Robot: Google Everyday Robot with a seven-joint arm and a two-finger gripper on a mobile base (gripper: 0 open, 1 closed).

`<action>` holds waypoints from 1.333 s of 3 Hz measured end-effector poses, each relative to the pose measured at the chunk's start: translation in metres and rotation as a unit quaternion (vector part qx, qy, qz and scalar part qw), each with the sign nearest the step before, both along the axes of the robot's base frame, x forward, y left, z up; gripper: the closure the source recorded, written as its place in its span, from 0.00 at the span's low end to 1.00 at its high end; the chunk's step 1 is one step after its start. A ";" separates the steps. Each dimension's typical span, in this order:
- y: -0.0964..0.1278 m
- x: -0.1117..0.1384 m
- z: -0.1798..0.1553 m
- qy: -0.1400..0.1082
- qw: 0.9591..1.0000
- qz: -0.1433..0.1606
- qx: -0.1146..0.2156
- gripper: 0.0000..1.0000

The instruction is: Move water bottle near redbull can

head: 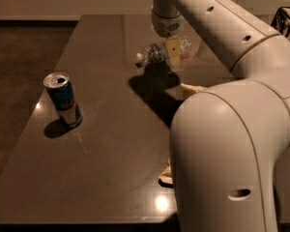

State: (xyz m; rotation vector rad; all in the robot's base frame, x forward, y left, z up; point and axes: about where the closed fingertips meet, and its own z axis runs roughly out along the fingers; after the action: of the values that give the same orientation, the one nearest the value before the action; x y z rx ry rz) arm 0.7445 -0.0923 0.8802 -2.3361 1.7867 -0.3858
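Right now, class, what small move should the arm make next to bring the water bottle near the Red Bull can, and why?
Probably closing the gripper on the bottle, before any carry to the redbull can. The gripper is at the water bottle, which is turned on its side at the far part of the table. The can stands upright, well apart, near the left edge.

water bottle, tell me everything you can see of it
The water bottle is small, of clear ribbed plastic with a pale cap. It lies on its side at the far part of the table, cap pointing left. The claw reaches down from above and is still open over its middle, hiding that part. Its shadow falls just in front; whether it touches the tabletop is unclear.
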 end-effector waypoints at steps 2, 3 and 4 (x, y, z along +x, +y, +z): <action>-0.009 -0.001 -0.017 0.029 0.998 0.019 -0.050 0.42; -0.007 -0.001 -0.015 0.028 0.998 0.020 -0.051 0.65; -0.003 -0.012 -0.002 0.026 0.999 0.013 -0.042 0.88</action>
State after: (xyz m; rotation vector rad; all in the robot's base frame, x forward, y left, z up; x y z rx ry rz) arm 0.7324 -0.0957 0.8784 -2.4450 1.7949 -0.4088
